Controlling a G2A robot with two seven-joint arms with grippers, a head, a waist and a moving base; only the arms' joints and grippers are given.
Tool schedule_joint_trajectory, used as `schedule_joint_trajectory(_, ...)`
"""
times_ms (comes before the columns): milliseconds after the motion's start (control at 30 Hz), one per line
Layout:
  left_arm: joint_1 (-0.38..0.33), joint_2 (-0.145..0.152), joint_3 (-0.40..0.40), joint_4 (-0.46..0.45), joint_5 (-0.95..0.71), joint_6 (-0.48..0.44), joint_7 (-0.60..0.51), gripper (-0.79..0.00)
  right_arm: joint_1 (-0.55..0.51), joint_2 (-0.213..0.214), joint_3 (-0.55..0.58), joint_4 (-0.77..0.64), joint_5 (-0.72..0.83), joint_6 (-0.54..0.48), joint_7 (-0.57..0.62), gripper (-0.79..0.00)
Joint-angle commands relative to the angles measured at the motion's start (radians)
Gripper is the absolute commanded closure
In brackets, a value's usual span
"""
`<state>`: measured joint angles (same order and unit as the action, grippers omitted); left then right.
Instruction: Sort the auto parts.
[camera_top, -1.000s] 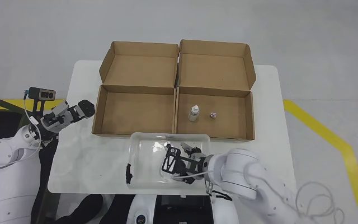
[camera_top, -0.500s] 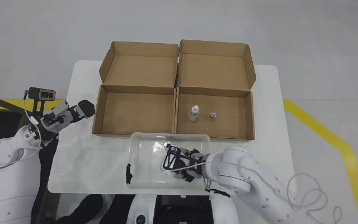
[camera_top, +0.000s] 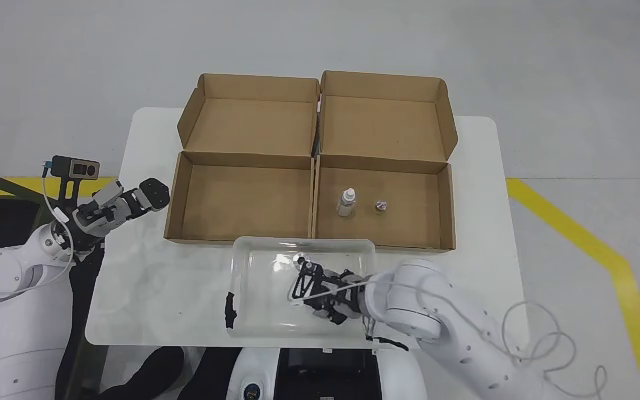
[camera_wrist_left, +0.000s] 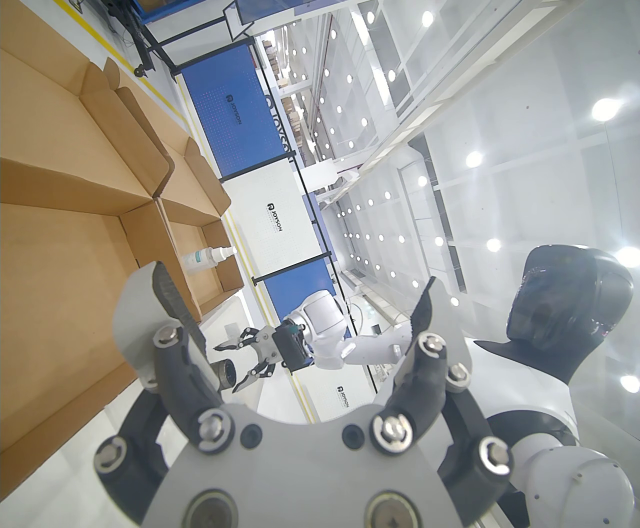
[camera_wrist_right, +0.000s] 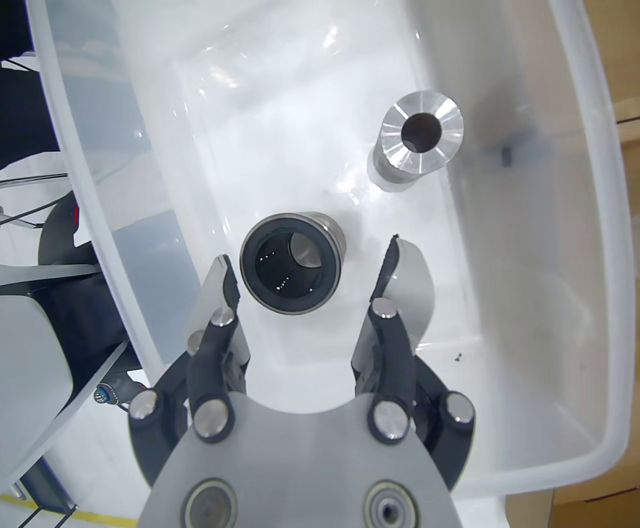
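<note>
My right gripper (camera_wrist_right: 310, 272) (camera_top: 302, 283) stands open inside the clear plastic bin (camera_wrist_right: 590, 210) (camera_top: 255, 247). A steel linear bearing with a black bore (camera_wrist_right: 292, 262) lies on the bin floor just past its fingertips, roughly between them and untouched. Farther along the bin floor sits a silver bushing with a chamfered face (camera_wrist_right: 417, 140). My left gripper (camera_wrist_left: 292, 295) (camera_top: 140, 197) is open and holds nothing, hovering off the table's left side beside the left cardboard box (camera_top: 245, 200).
Two open cardboard boxes stand side by side behind the bin. The right box (camera_top: 420, 225) holds a small white bottle (camera_top: 346, 202) (camera_wrist_left: 205, 257) and a small metal part (camera_top: 380, 206). A black clip (camera_top: 230, 308) sits on the bin's left end.
The right gripper has moved lower within the bin and its arm has turned a little. The left arm has stayed put.
</note>
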<state>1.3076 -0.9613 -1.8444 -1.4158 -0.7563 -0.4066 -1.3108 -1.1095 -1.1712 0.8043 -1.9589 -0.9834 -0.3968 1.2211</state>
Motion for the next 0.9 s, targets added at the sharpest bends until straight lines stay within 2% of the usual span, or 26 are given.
schedule_joint_trajectory(0,0.0,0.0,0.0,0.0,0.0,0.0,0.0,-0.785,0.001,0.0,-0.001,0.008,0.002,0.002,-0.002,-0.511)
schedule_joint_trajectory(233,0.0,0.0,0.0,0.0,0.0,0.0,0.0,-0.785,0.006,0.0,-0.009,0.05,0.009,-0.006,-0.032,-0.496)
schedule_joint_trajectory(500,0.0,0.0,0.0,0.0,0.0,0.0,0.0,-0.785,0.014,-0.001,-0.024,0.075,0.012,-0.02,-0.054,-0.437)
schedule_joint_trajectory(567,0.0,0.0,0.0,0.0,0.0,0.0,0.0,-0.785,0.016,-0.001,-0.027,0.075,0.013,-0.023,-0.056,-0.348)
schedule_joint_trajectory(633,0.0,0.0,0.0,0.0,0.0,0.0,0.0,-0.785,0.019,-0.001,-0.029,0.076,0.014,-0.026,-0.058,-0.299)
schedule_joint_trajectory(733,0.0,0.0,0.0,0.0,0.0,0.0,0.0,-0.785,0.024,-0.002,-0.034,0.078,0.016,-0.032,-0.061,-0.028)
schedule_joint_trajectory(767,0.0,0.0,0.0,0.0,0.0,0.0,0.0,-0.785,0.025,-0.002,-0.035,0.077,0.017,-0.033,-0.062,0.0)
schedule_joint_trajectory(867,0.0,0.0,0.0,0.0,0.0,0.0,0.0,-0.785,0.028,-0.002,-0.037,0.073,0.02,-0.035,-0.065,0.0)
